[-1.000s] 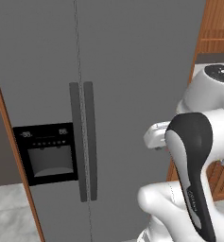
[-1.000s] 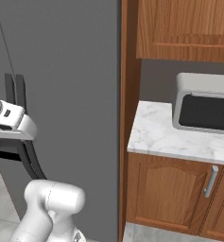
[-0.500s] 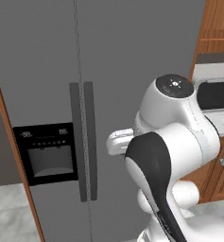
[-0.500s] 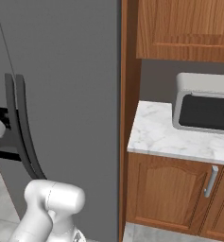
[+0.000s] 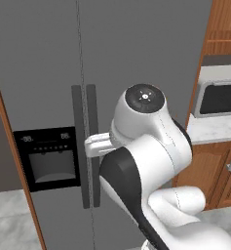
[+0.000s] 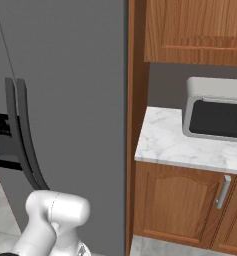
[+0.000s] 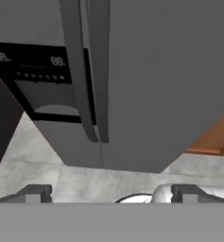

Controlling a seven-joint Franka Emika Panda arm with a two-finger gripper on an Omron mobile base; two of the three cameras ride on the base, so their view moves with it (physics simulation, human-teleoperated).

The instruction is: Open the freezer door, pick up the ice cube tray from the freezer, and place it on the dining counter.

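A: Claw (image 7: 111, 193) first. State?

B: Jaws spread wide, nothing between them. In the hand view one fingertip (image 7: 34, 194) sits low on the left and the other low on the right, with grey floor (image 7: 85, 177) showing in the gap.

A: What is in front of it?

B: The freezer door (image 7: 42, 71), shut, the grey one with the black dispenser panel (image 7: 40, 87). Its long dark curved handle (image 7: 78, 71) runs down next to the matching handle (image 7: 98, 71) of the plain grey door (image 7: 160, 80). Claw is short of both, not touching.

A: Base views?

B: Left base view: white arm (image 5: 146, 161) bulks in front of the plain door, handles just to its left, dispenser further left. Right base view: brown cabinets (image 6: 185, 205) beside the fridge, a small marble counter (image 6: 165, 140) with a microwave (image 6: 215, 112) on it.

A: Ice tray?

B: Cannot tell; both doors are closed.
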